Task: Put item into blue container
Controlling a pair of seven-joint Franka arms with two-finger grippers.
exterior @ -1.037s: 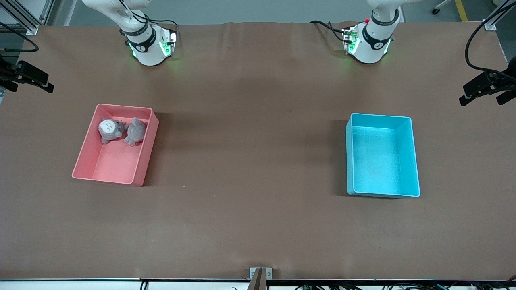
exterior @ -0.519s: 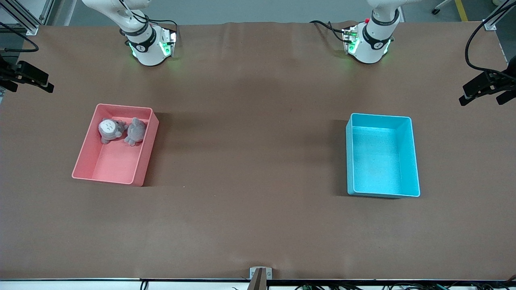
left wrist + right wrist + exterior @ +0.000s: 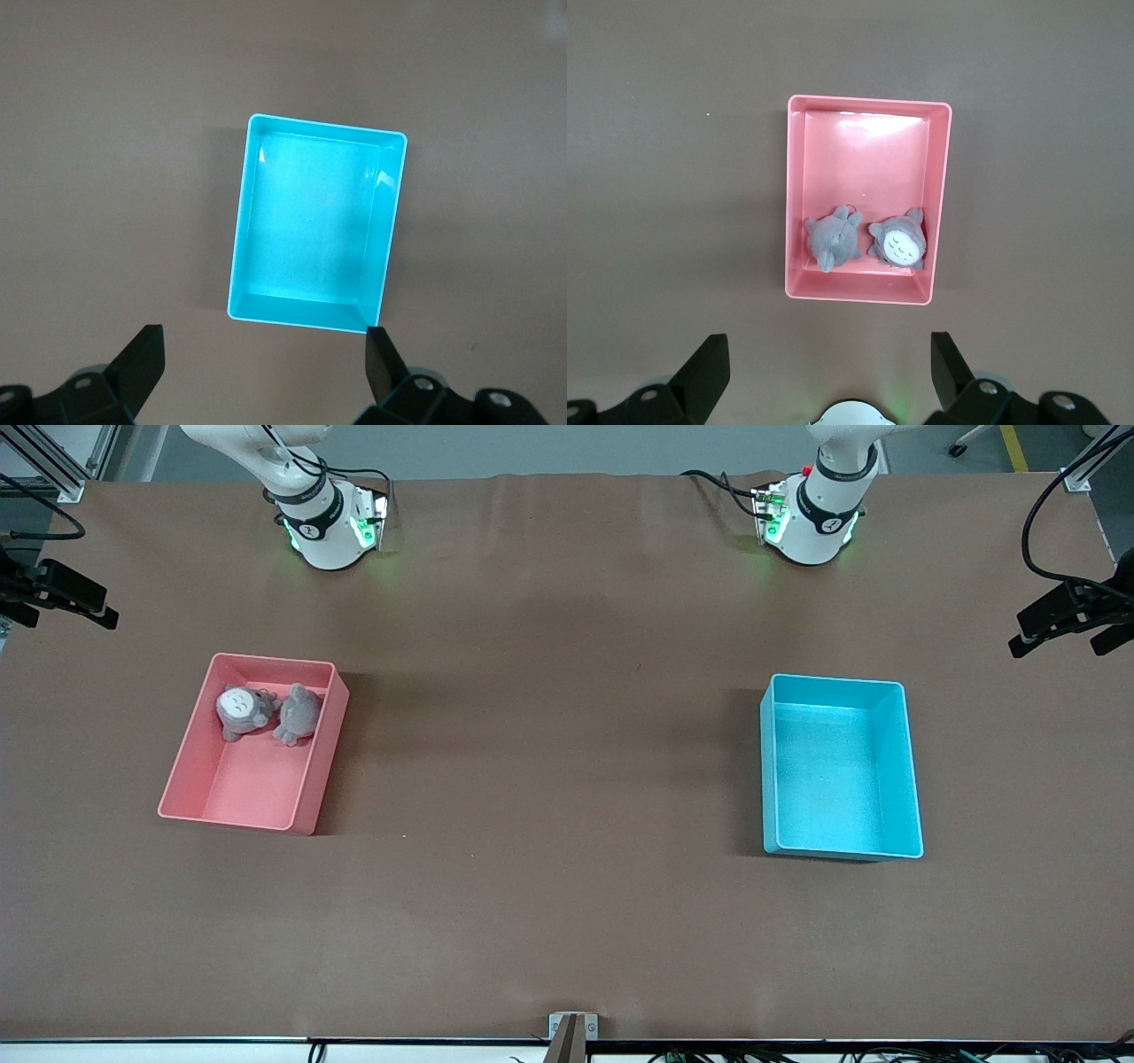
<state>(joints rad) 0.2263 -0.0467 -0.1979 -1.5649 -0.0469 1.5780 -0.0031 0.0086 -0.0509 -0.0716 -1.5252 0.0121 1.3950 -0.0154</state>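
Note:
The blue container point(image 3: 833, 779) stands empty toward the left arm's end of the table; the left wrist view shows it point(image 3: 310, 221) from above. Two grey plush items lie in a pink bin point(image 3: 257, 788) toward the right arm's end: one with a white face point(image 3: 239, 710) point(image 3: 899, 243), one plain grey point(image 3: 299, 714) point(image 3: 832, 240). My left gripper point(image 3: 263, 354) hangs open high over the bare table beside the blue container. My right gripper point(image 3: 829, 359) hangs open high over the table between its base and the pink bin point(image 3: 859, 159). Both grippers show in the front view.
The arm bases point(image 3: 328, 531) point(image 3: 811, 522) stand along the table edge farthest from the front camera. Black grippers reach in at both table ends. A small bracket point(image 3: 572, 1027) sits at the nearest edge.

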